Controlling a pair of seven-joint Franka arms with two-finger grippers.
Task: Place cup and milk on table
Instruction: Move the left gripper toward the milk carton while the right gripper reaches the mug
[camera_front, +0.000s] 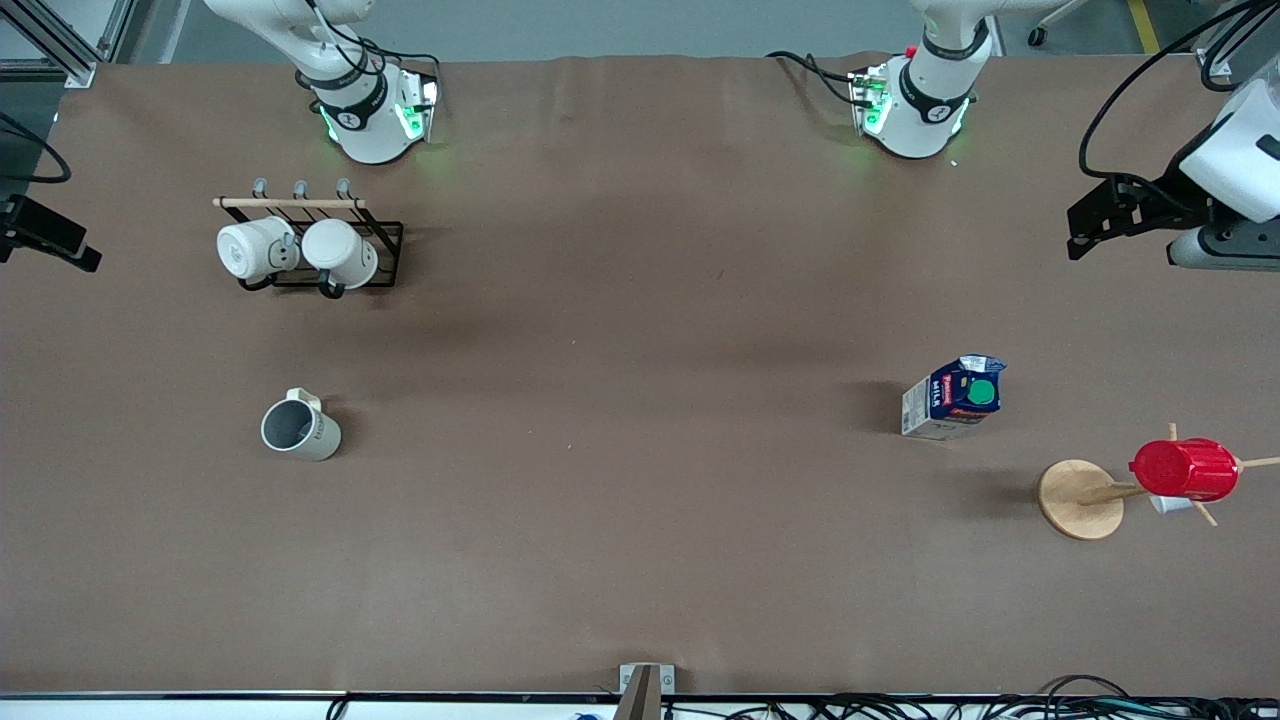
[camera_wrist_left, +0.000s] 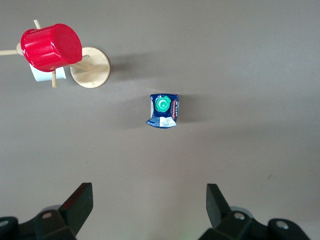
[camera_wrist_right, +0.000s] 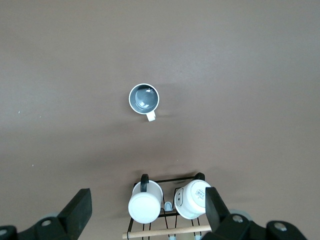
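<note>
The cream-white cup (camera_front: 300, 428) with a grey inside stands upright on the brown table (camera_front: 640, 300), toward the right arm's end; it also shows in the right wrist view (camera_wrist_right: 144, 97). The blue and white milk (camera_front: 955, 400) carton with a green cap stands on the table toward the left arm's end, and shows in the left wrist view (camera_wrist_left: 163, 110). My left gripper (camera_wrist_left: 148, 192) is open and empty, high over the table near the milk (camera_front: 1080, 228). My right gripper (camera_wrist_right: 147, 195) is open and empty, high over the mug rack's end of the table (camera_front: 60, 245).
A black wire rack (camera_front: 380, 255) holding two glossy white mugs stands farther from the front camera than the cup. A wooden mug tree (camera_front: 1080, 498) carrying a red ribbed cup (camera_front: 1185, 470) stands beside the milk, nearer to the front camera.
</note>
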